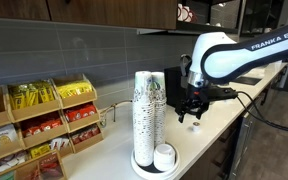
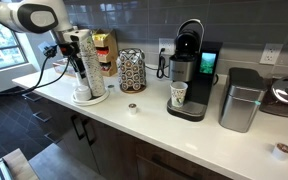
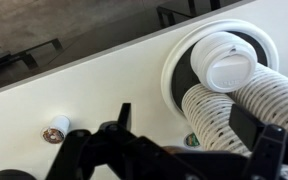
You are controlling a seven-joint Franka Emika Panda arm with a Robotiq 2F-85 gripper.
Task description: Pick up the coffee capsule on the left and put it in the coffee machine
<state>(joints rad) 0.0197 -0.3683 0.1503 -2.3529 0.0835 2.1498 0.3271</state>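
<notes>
Claw (image 3: 197, 130) apart, empty; small round foil-topped coffee capsule (image 3: 54, 128) lies outside its fingers. Recentre overhead, avoiding tall white cup stacks (image 3: 274, 95) alongside.

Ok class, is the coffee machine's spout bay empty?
No, in an exterior view a paper cup stands in the bay of the coffee machine.

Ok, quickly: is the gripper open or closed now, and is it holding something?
Gripper: open, holding nothing.
</notes>
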